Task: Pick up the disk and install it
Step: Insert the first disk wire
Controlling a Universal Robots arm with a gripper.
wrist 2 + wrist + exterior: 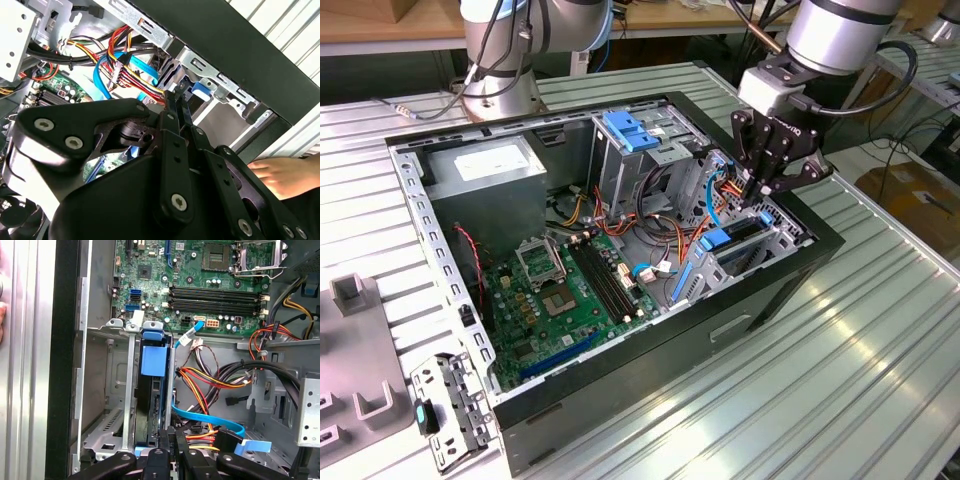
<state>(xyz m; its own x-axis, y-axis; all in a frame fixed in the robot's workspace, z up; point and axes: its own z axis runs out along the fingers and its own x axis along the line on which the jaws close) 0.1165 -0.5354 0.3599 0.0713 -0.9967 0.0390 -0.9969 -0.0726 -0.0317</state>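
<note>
The disk [730, 238] stands on edge in the drive cage [782, 232] at the exterior view's right side of the open computer case, its blue carrier edge facing up. In the first wrist view the disk [151, 365] sits in the cage's slot, blue carrier over a dark body. My gripper [757, 192] hangs just above the far end of the cage. Its thin fingers are nearly closed in both wrist views [179, 102] [172, 436], right by the disk's end. Something thin is most likely between them.
Red, yellow and blue cables [205, 417] run close beside the cage. The motherboard [560, 290] covers part of the case floor, with a grey metal box [485, 165] and a blue latch [630, 130] behind. A person's hand [280, 175] rests outside the case wall.
</note>
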